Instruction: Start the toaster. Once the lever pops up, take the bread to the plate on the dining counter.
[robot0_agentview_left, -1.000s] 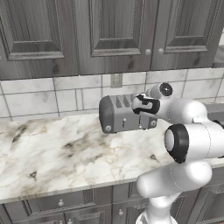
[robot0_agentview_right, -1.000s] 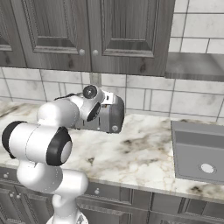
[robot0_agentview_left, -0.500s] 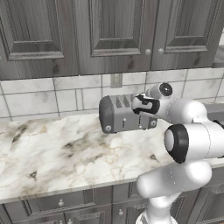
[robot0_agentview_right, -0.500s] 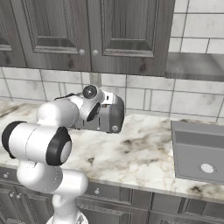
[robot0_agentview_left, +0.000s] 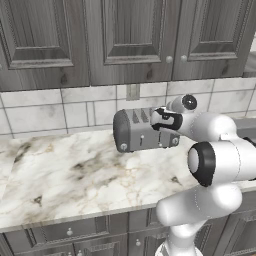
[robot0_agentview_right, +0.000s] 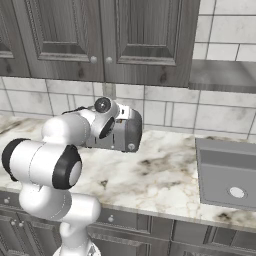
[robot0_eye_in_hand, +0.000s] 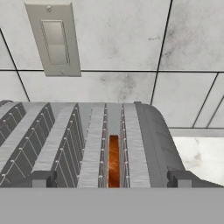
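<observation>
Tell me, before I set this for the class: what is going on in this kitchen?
A white robot arm has reached over the marble worktop to the toaster standing by the tiled wall. Its gripper is at the toaster's top near one end. From the hand view, the bread sits down in one slot, so it has not been taken out yet. The gripper is open.

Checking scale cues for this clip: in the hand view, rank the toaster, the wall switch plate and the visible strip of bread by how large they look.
1. The toaster, spanning most of the frame's width, though nearness to the camera inflates it.
2. The wall switch plate.
3. The bread, a narrow brown strip showing in one slot.
</observation>
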